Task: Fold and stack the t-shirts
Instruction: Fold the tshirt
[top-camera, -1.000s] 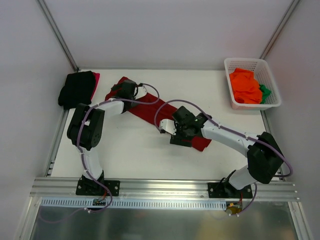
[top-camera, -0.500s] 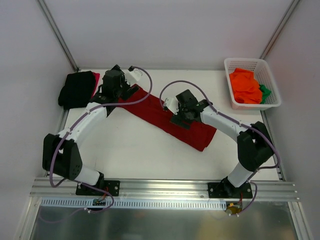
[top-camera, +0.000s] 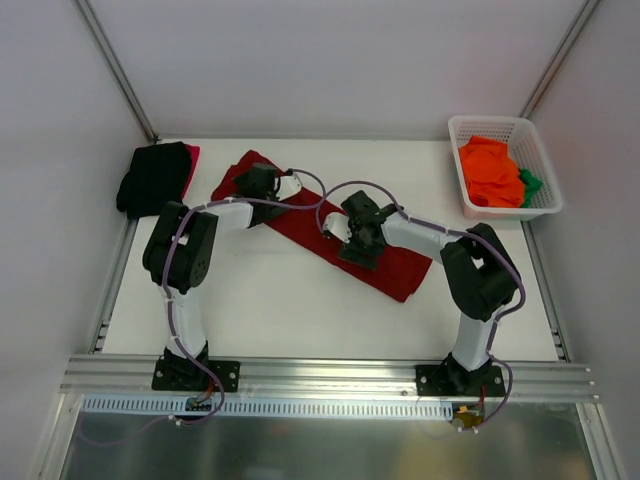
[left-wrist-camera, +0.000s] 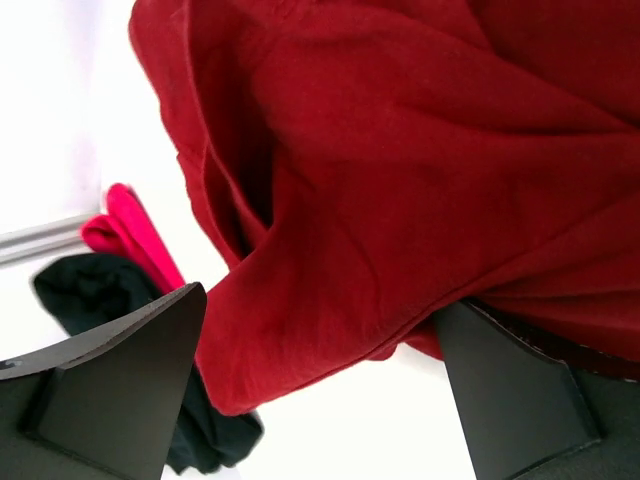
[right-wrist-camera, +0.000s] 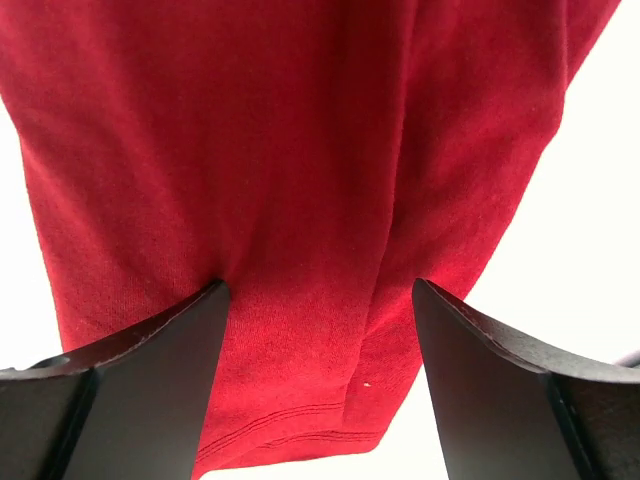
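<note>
A dark red t-shirt (top-camera: 400, 268) lies as a long diagonal band across the table, from back left to front right. My left gripper (top-camera: 266, 186) is open at its back-left end. In the left wrist view a loose fold of the dark red cloth (left-wrist-camera: 400, 180) hangs between the spread fingers (left-wrist-camera: 120, 385), not pinched. My right gripper (top-camera: 353, 238) is open over the band's middle. In the right wrist view its jaws straddle the shirt's stitched hem (right-wrist-camera: 300, 250). A black t-shirt (top-camera: 155, 178) lies folded on a bright red one (top-camera: 191, 158) at the back left.
A white lattice basket (top-camera: 470, 128) at the back right holds an orange t-shirt (top-camera: 490, 172) and a green one (top-camera: 531, 184). The black and bright red shirts also show in the left wrist view (left-wrist-camera: 85, 285). Frame posts stand at both back corners.
The left gripper swung out toward the back left, then came back onto the shirt's end. The right gripper moved back along the shirt. The shirt now lies flatter and more stretched out.
</note>
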